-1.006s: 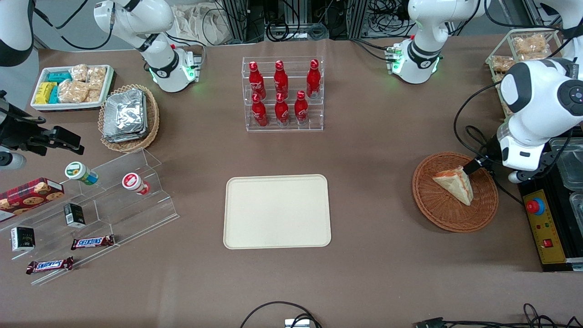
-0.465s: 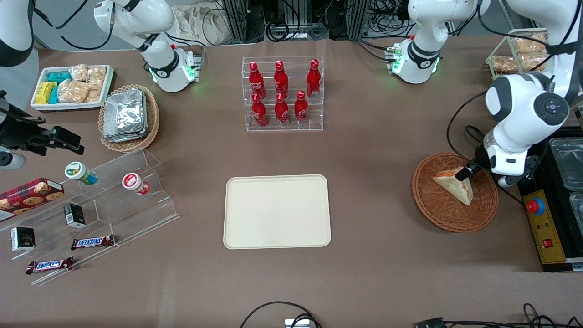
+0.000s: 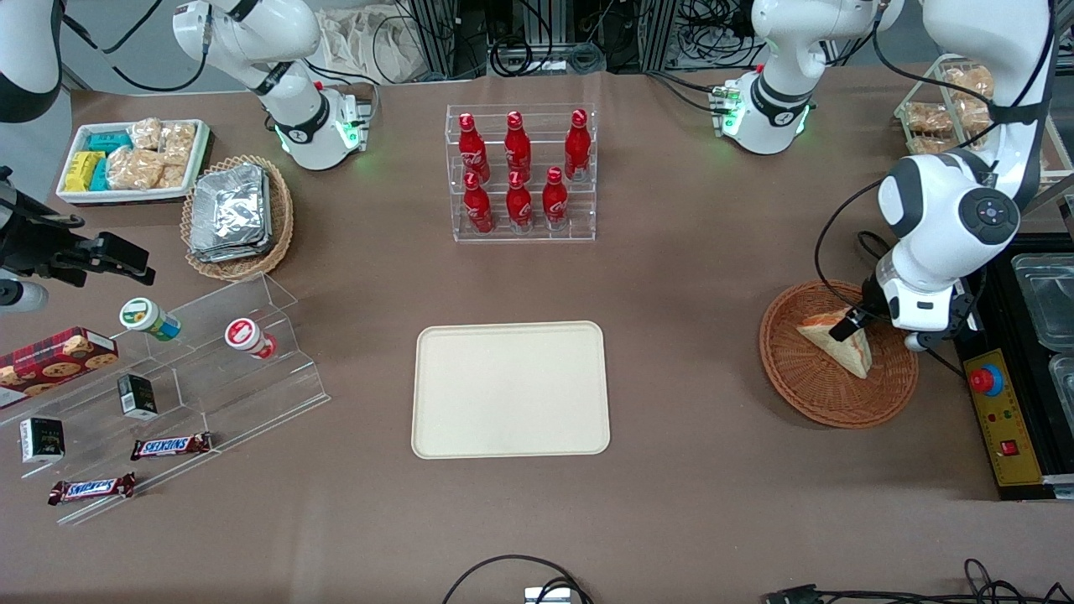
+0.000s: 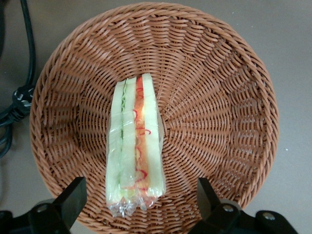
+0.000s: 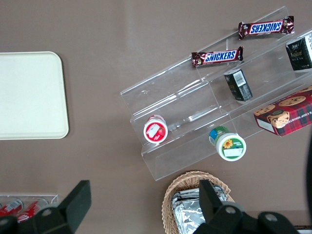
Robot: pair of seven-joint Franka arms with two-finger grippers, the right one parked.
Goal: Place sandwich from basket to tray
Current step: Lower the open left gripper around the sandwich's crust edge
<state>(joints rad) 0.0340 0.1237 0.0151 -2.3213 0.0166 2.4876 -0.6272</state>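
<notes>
**Spread gripper poised over the sandwich in the basket**

The brown table fills the front view. At the lower centre of that frame lies the cream tray, flat and with nothing on it. Above it, toward the upper centre, stands a clear rack of red bottles. In the lower left of the frame a clear stepped display carries small snack items, with chocolate bars at its nearest edge; above it sit a tan basket of foil packets and a white bin of snacks.

At the right of the frame, at the working arm's end of the table and well apart from the tray, sits the reddish-brown woven basket. The sandwich lies in it, a pale wedge with its red-orange stripe showing along the edge.

The left arm's gripper hangs over the basket, right at the sandwich's upper edge in the front view. In the wrist view its two dark fingers are spread wide, one on each side of the wrapped sandwich, neither touching it, with the basket beneath.
</notes>
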